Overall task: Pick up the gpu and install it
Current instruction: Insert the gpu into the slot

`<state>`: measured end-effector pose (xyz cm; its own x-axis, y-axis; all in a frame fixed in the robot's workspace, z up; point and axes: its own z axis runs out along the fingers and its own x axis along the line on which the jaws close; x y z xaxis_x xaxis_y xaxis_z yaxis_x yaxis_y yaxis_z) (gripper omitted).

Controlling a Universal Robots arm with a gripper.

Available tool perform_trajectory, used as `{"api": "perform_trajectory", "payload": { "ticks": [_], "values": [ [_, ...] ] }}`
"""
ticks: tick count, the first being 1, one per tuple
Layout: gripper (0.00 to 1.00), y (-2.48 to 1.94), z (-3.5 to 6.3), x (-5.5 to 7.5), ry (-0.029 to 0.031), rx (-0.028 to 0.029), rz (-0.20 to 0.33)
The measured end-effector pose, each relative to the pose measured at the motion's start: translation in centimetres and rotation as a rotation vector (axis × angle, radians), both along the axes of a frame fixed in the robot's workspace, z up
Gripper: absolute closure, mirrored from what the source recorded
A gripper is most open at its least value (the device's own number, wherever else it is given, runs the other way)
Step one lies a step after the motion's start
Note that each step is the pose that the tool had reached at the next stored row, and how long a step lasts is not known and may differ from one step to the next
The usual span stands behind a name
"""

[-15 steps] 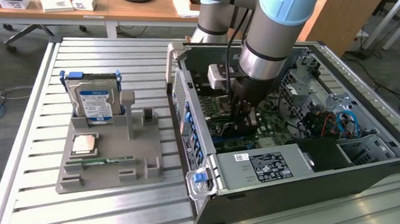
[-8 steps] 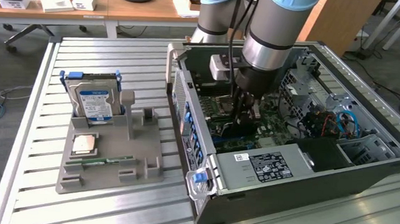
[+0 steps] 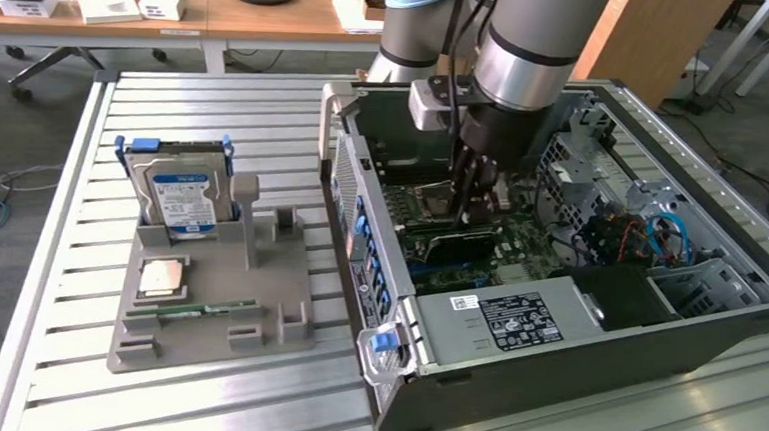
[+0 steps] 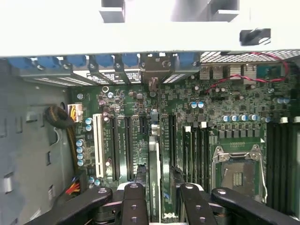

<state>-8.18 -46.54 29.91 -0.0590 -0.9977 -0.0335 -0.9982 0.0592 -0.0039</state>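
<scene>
My gripper (image 4: 157, 197) straddles the gpu (image 4: 155, 178) edge-on, jaws wide about the card, directly above a motherboard (image 4: 234, 101) expansion slot. The card's bracket end points toward the blue slot latches (image 4: 105, 61). The open computer case (image 3: 697, 345) encloses my arm (image 3: 535, 54), which descends vertically. Beside the case, the grey parts tray (image 3: 285, 320) holds a hard drive (image 3: 181, 198) upright.
</scene>
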Motion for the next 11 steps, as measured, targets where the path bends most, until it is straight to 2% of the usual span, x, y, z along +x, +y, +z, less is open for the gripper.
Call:
{"api": "perform_trajectory", "payload": {
  "ticks": [11],
  "values": [
    [0.66, 0.0, 2.63, 0.0, 0.0, 0.0, 0.0]
  ]
}}
